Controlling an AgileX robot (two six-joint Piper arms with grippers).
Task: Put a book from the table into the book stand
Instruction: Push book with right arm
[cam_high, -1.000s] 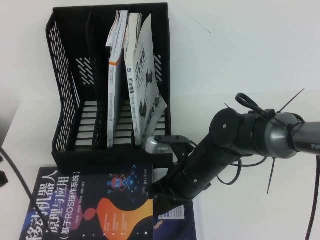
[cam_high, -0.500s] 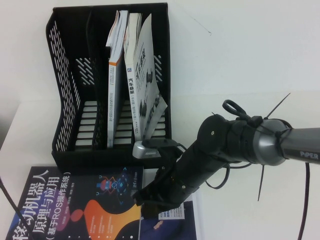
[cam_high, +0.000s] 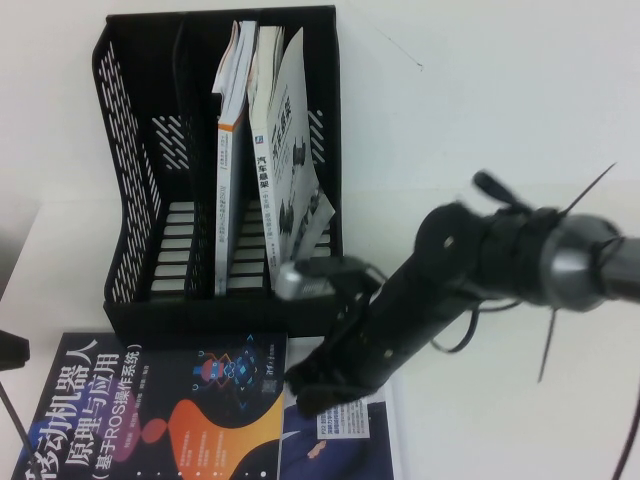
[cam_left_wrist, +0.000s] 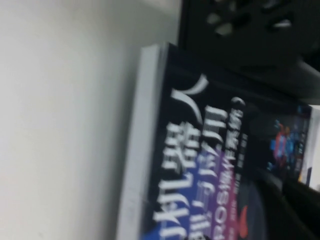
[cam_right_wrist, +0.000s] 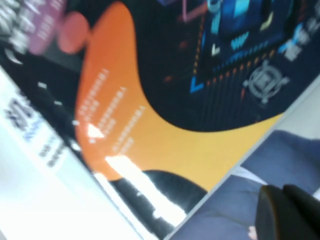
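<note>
The table (cam_high: 500, 90), a plain white top, carries everything in view. Toward its far side stands the book stand (cam_high: 130, 180), a black mesh-sided rack with three upright slots; its left slot is empty, while the other slots hold the white books with orange-striped spines (cam_high: 228, 150), which lean to one side. In front of the rack, at the near edge, the book (cam_high: 160, 410) lies flat with its dark cover, white title and orange graphic facing up; it partly covers a white-cover book (cam_high: 345, 440) lying just to its right. The right arm reaches in from the right and slants down, so that the right gripper (cam_high: 305, 385) sits at the dark book's right edge, over the seam between the two flat books; its fingers are pressed together and show dark in the right wrist view, low over the white-cover book beside the dark cover's edge. The left gripper's dark tip just shows at the far left edge of the high view; the left wrist view places that arm close above the dark book's spine side, near the rack's front. The step in hand appears to be bringing the left gripper to the dark book's left edge to take hold of it; done well, this means catching that cover alone, not the book beneath, and gripping deep enough to stand it upright for the empty left slot.
</note>
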